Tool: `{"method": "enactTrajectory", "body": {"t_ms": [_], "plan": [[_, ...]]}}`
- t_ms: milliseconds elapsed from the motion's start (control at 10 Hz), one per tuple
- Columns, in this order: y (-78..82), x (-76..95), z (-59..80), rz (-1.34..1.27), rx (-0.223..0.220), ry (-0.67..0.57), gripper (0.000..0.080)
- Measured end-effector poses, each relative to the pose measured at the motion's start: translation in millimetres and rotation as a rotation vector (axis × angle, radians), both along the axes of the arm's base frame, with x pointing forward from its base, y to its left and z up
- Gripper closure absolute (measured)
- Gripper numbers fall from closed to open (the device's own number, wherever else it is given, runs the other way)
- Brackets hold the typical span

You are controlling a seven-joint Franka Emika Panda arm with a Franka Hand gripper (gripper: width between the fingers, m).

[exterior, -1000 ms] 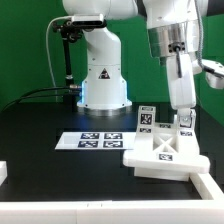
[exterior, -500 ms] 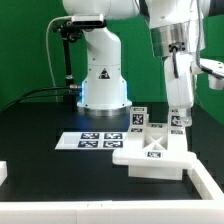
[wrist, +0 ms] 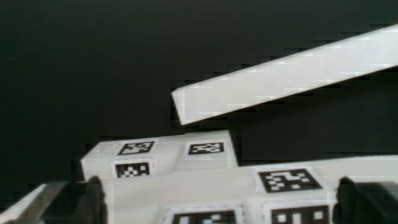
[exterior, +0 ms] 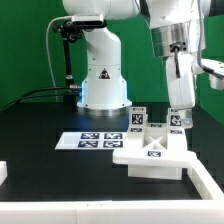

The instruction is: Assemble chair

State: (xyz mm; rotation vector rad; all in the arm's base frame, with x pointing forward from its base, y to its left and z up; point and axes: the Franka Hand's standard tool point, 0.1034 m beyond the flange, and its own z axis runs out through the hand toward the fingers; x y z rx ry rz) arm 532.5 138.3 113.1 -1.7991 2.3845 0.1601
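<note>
Exterior view: the white robot arm (exterior: 170,50) reaches straight down at right of frame, its two-finger gripper (exterior: 178,120) wide open at the chunky white tagged plastic chair (exterior: 155,152), lower right.

Chair (exterior: 152,152) lies on table (exterior: 40,120), beside marker board (exterior: 98,139).

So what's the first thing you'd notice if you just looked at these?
The big glossy white robot arm at the back, standing before a green wall. Its gripper reaches down on the exterior view's right, to the chunky white plastic chair pieces with black-and-white square tags. Beside them a thin flat white marker board lies on the black table.
</note>
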Motion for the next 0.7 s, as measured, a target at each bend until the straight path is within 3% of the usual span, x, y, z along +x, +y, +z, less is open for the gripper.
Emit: {"method": "enactTrajectory", "body": {"t_ms": [100, 200, 300, 400, 700], "plan": [[27.1, -8.5, 17.8, 0.051, 0.022, -0.003, 0.0151], [35.6, -8.3, 52.5, 0.126, 0.049, -0.031, 0.0150], [16.5, -2.5, 65.4, 0.114, 0.053, -0.058, 0.0150], [7.7, -2.5, 63.5, 0.098, 0.049, -0.055, 0.0150], [13.1, -4.5, 61.0, 0.111, 0.048, -0.051, 0.0150]]}}
